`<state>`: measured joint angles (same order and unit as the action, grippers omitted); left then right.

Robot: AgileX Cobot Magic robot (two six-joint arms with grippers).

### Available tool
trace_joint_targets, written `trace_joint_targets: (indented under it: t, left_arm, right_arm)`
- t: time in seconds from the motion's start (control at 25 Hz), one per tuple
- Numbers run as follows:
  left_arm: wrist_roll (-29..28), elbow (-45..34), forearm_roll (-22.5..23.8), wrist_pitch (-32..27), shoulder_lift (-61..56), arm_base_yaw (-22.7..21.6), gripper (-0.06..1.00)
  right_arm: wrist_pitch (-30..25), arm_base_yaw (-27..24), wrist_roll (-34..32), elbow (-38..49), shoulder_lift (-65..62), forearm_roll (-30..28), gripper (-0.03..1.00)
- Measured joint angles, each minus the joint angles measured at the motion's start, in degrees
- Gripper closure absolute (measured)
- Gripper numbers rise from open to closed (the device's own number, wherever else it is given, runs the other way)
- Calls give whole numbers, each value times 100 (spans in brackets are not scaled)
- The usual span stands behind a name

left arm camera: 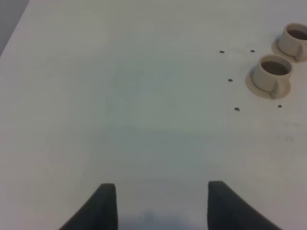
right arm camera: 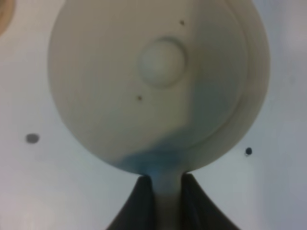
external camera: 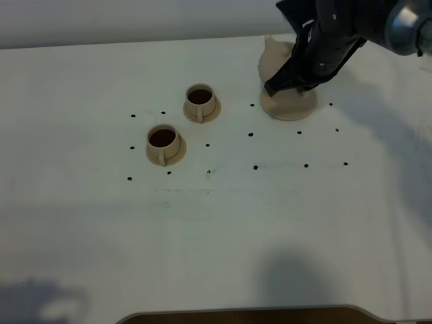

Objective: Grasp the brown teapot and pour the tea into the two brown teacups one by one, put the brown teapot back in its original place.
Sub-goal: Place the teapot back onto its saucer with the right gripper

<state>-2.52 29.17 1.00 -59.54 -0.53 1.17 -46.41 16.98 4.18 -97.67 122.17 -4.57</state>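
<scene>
Since both teacups (external camera: 182,123) beside it hold dark tea, the brown teapot (right arm camera: 158,81) is held over its wide saucer (external camera: 289,108) — right gripper (right arm camera: 168,191) clamped on its handle, pending release — left gripper (left arm camera: 160,201) apart

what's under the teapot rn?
The teapot is held above the wide saucer; much of the saucer's top shows. The right end effector grips the handle, and its arm hides most of the pot overhead.

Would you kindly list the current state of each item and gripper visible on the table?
brown teapot: lid on, upright over its saucer, handle gripped.
large saucer: under the teapot.
rear teacup: on its saucer, holds dark tea.
front teacup: on its saucer, holds dark tea.
right gripper: jaws shut on the teapot handle.
left gripper: jaws open, empty, above bare table.
</scene>
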Motion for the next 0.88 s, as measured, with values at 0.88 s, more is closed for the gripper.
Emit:
trace_joint_targets:
  t: [0.88]
  left_arm:
    - [0, 0, 0, 0, 0, 0, 48]
  right_arm:
    - [271, -187, 8, 6, 497, 116, 85]
